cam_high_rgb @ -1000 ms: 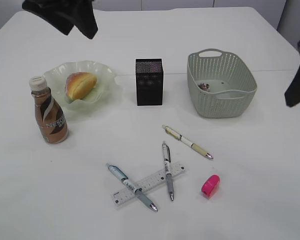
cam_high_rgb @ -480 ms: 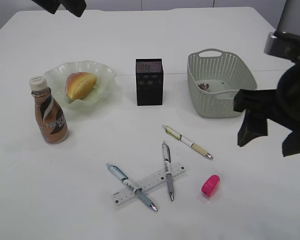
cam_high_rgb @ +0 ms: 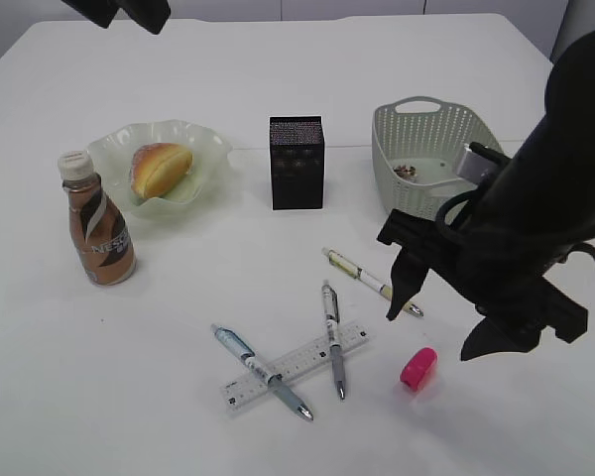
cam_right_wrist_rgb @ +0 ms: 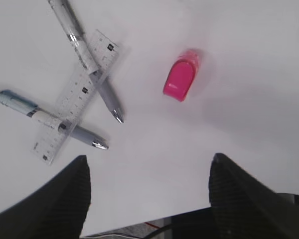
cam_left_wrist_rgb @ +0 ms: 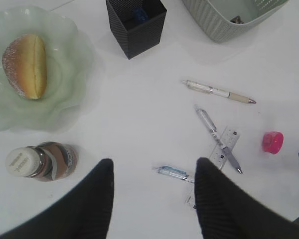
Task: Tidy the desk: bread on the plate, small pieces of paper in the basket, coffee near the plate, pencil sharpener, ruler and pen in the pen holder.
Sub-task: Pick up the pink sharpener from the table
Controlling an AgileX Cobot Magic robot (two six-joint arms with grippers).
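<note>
The bread point(cam_high_rgb: 160, 169) lies on the pale green plate point(cam_high_rgb: 206, 147), with the coffee bottle point(cam_high_rgb: 97, 223) upright beside it. A pink pencil sharpener point(cam_high_rgb: 417, 367), a clear ruler point(cam_high_rgb: 296, 362) and three pens point(cam_high_rgb: 362, 276) lie on the table in front of the black pen holder point(cam_high_rgb: 296, 162). Two pens cross the ruler. Paper bits point(cam_high_rgb: 405, 171) lie in the basket point(cam_high_rgb: 416, 119). My right gripper point(cam_high_rgb: 433, 334) is open, still well above the table, coming down toward the sharpener point(cam_right_wrist_rgb: 180, 81). My left gripper point(cam_left_wrist_rgb: 152, 169) is open and empty, high above the table.
The right arm hides the basket's right side in the exterior view. A small blue object point(cam_left_wrist_rgb: 138, 14) sits inside the pen holder. The table's front edge shows between the right gripper's fingers in the right wrist view.
My right arm has swung in from the right edge, leftward and down, toward the pink sharpener. My left gripper rose to the top-left corner and then held still.
</note>
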